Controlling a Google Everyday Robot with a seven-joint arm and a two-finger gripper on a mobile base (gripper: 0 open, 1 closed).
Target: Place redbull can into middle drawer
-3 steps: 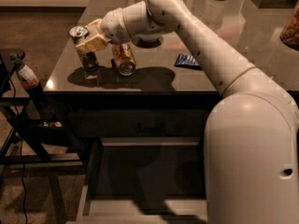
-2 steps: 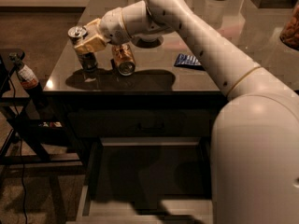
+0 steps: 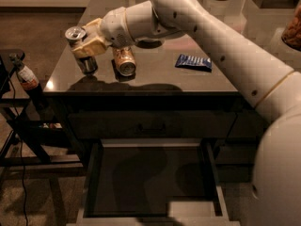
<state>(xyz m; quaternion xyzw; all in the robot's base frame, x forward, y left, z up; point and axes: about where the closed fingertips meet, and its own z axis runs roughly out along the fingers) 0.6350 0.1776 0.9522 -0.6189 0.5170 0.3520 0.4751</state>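
Redbull can (image 3: 87, 64) is gripped in the end effector (image 3: 88, 45), held tilted over the desk (image 3: 160, 81) front edge, prob for carrying to the middle drawer (image 3: 150, 182), left open below-right. Tan can (image 3: 125, 60) lies just right.

Dim warm light. Glare noted on tabletop (image 3: 211, 79); shadow cast under gripper (image 3: 85, 46), clasped round redbull can (image 3: 75, 33) above front-left corner.

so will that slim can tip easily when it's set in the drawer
Probably tippy: the redbull can, held by the gripper over the tabletop corner, is tall and narrow-based. Its smooth metal side may slip under a loose grip. The middle drawer floor looks flat, so it should stand upright; laid sideways it would likely roll.
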